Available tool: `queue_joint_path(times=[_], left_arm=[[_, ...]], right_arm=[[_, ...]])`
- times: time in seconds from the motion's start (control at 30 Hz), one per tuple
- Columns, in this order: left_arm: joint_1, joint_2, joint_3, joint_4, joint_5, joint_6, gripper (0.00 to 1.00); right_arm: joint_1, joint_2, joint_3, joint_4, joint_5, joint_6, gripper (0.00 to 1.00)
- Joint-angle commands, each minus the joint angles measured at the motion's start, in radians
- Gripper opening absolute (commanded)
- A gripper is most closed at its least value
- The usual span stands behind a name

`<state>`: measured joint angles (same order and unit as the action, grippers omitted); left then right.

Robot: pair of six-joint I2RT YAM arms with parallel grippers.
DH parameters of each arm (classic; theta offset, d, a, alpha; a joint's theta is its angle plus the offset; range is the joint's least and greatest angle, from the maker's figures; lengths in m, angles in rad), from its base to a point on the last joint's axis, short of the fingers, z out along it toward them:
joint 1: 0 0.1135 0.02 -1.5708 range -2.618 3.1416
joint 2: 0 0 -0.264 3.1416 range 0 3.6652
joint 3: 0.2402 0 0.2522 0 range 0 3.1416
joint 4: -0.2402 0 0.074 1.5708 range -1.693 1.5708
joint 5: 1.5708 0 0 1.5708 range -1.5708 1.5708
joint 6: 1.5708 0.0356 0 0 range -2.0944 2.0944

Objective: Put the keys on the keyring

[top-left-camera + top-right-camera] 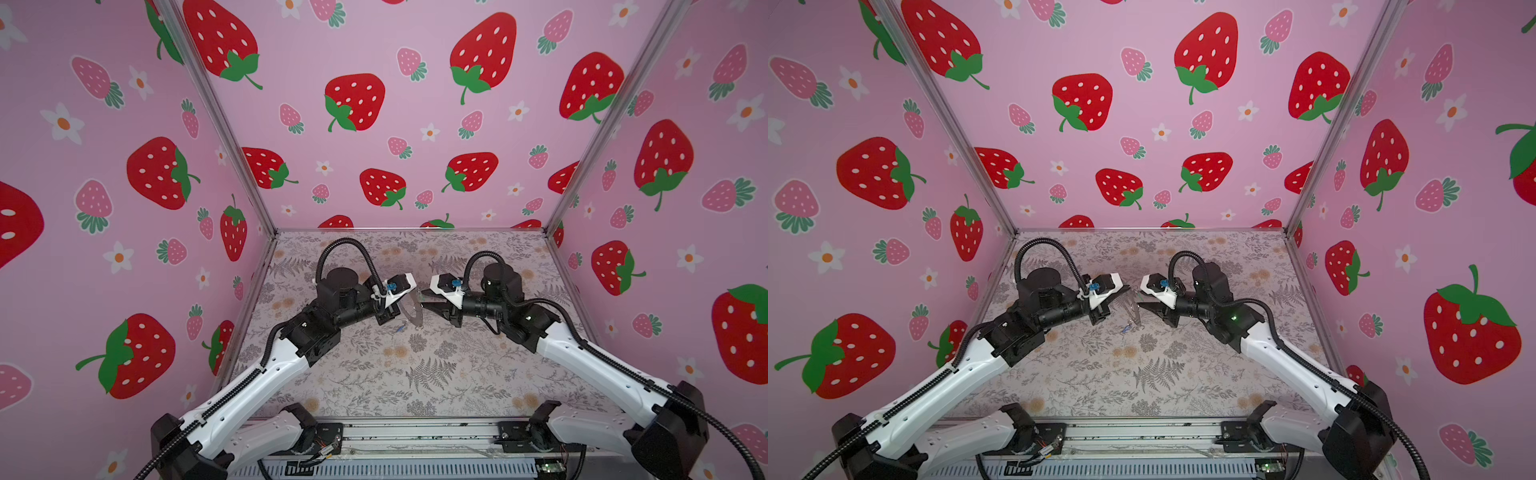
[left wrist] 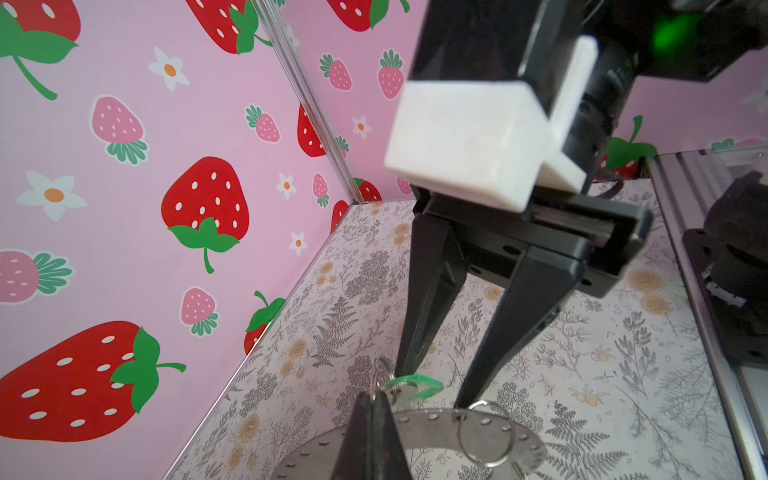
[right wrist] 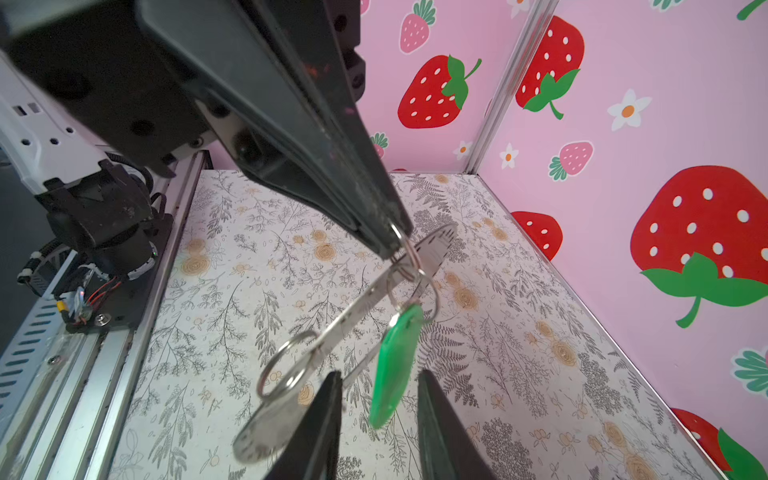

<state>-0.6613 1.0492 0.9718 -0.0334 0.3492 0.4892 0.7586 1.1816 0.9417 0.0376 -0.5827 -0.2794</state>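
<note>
Fingers (image 2: pixel 365 440) of your left gripper (image 2: pixel 368 405) are pressed together on the rim of the large, flat grey metal keyring (image 2: pixel 419 428), seen from the left wrist. There the black fingers of your right gripper (image 2: pixel 433 388) stand spread to either side of the tiny green key (image 2: pixel 419 386) with its bright plastic head. From the right wrist, the keyring (image 3: pixel 361 307) shows edge-on, its band running on a slant up to the pinch of the left gripper (image 3: pixel 392 245). The green key (image 3: pixel 395 365) hangs free between the parted right fingers (image 3: pixel 328 424), touching neither, its long axis pointing down toward the table. It hangs from a thin wire loop (image 3: pixel 412 257) that looks threaded on the band just beside the pinch. A second wire loop (image 3: pixel 286 365) sits further along the band and carries nothing that shows. In both top views the keyring (image 1: pixel 411 313) is held up on edge between the two grippers, over the floral-print tabletop (image 1: pixel 415 374); its lower rim is clear of the tabletop. The tiny blue key (image 1: pixel 400 328), dark-shafted, hangs in the air near the keyring's low edge, too small to read its heading. By this showing both keys look hung.
</note>
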Motion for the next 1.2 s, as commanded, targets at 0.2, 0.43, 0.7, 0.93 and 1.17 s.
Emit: queue_joint_path(times=[0.2,0.43,0.7,0.93,1.17], left_arm=[[0.005,-0.015,-0.020,0.170,0.034,-0.101,0.00],[0.005,-0.017,-0.029,0.178,0.037,-0.112,0.00],[0.005,-0.018,-0.025,0.188,0.039,-0.125,0.00],[0.006,-0.019,-0.024,0.200,0.034,-0.132,0.00],[0.017,-0.013,-0.026,0.240,0.055,-0.182,0.00]], right_arm=[[-0.003,-0.010,0.010,0.123,-0.001,0.098,0.33],[-0.003,0.002,0.025,0.124,0.042,0.125,0.25],[-0.002,-0.020,0.005,0.128,0.046,0.117,0.14],[-0.003,-0.012,0.007,0.117,0.032,0.106,0.05],[-0.002,-0.023,-0.014,0.101,0.022,0.080,0.01]])
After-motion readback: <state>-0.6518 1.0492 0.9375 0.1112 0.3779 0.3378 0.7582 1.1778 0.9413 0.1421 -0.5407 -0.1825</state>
